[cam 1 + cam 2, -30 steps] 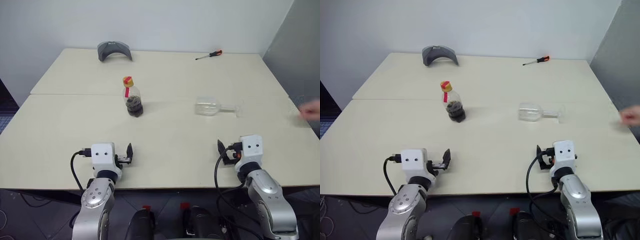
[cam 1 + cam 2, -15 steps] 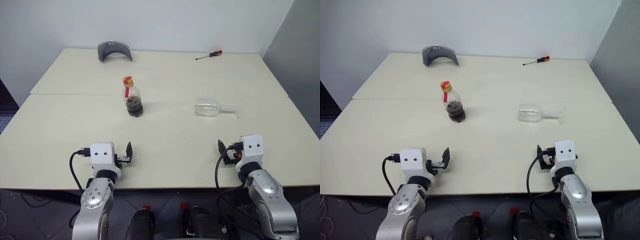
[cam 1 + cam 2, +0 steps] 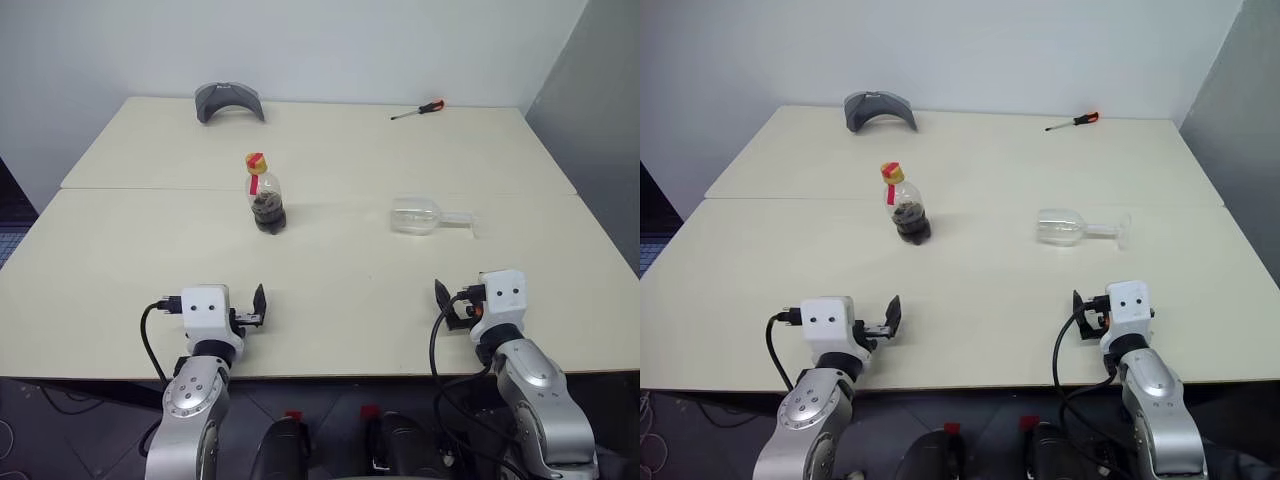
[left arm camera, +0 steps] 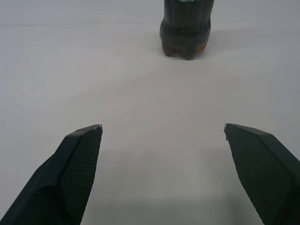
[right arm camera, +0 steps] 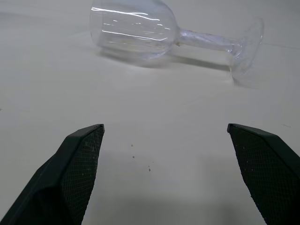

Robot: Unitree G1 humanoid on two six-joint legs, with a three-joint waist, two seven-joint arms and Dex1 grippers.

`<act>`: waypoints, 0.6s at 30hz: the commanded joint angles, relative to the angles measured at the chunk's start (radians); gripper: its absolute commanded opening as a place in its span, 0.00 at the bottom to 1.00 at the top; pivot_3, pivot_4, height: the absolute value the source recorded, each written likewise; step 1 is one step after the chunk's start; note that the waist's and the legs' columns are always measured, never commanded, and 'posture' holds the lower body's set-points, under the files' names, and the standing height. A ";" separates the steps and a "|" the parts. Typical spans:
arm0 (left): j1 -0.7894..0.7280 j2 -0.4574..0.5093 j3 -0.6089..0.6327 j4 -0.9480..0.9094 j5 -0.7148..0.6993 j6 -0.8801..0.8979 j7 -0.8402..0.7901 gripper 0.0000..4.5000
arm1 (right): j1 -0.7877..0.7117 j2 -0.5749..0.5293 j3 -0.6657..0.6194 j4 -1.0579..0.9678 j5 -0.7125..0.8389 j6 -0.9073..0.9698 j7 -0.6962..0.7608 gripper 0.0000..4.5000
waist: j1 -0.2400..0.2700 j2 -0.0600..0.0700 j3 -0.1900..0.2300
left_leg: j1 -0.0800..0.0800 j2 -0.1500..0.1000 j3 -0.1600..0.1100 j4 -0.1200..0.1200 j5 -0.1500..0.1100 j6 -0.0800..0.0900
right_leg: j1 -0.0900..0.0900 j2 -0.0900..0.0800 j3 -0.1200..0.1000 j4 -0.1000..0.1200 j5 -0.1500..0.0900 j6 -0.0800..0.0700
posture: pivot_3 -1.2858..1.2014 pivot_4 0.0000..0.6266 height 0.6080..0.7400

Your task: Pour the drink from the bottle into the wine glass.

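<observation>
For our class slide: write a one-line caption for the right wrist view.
Open right gripper faces a wine glass lying on its side.

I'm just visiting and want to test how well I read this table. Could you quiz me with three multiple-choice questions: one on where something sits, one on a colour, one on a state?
1. Where is the screwdriver?
A. far edge of the table, on the robot's right
B. beside the bottle
C. between the two tools

2. What colour is the screwdriver's handle?
A. blue
B. red-orange
C. green

3. How does the wine glass stand?
A. upright
B. upside down
C. lying on its side

Answers:
1 A, it lies far back on the table, well away from the bottle.
2 B, the handle end shows red-orange.
3 C, bowl and stem lie flat along the tabletop.
</observation>
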 commanded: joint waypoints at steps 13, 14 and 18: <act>-0.171 0.027 0.077 0.135 0.052 -0.079 0.072 0.99 | -0.070 -0.163 -0.094 -0.043 0.372 -0.012 0.391 1.00 | 0.001 0.000 0.000 | 0.001 0.000 -0.001 0.001 0.000 0.000 | 0.001 0.004 0.000 0.000 0.000 0.001 | 0.52 0.24 1.00; -0.192 0.024 0.078 0.155 0.055 -0.088 0.078 0.99 | -0.077 -0.187 -0.099 -0.048 0.422 0.005 0.432 1.00 | 0.001 0.000 0.000 | 0.001 0.000 -0.001 0.001 0.000 0.000 | 0.002 0.004 0.000 0.000 0.001 0.001 | 0.52 0.24 1.00; -0.268 0.016 0.077 0.229 0.050 -0.122 0.081 0.99 | -0.117 -0.269 -0.113 -0.090 0.613 0.109 0.515 1.00 | 0.002 0.000 0.000 | 0.000 0.000 -0.001 0.000 0.000 0.000 | 0.002 0.004 0.000 -0.001 0.000 0.001 | 0.52 0.24 1.00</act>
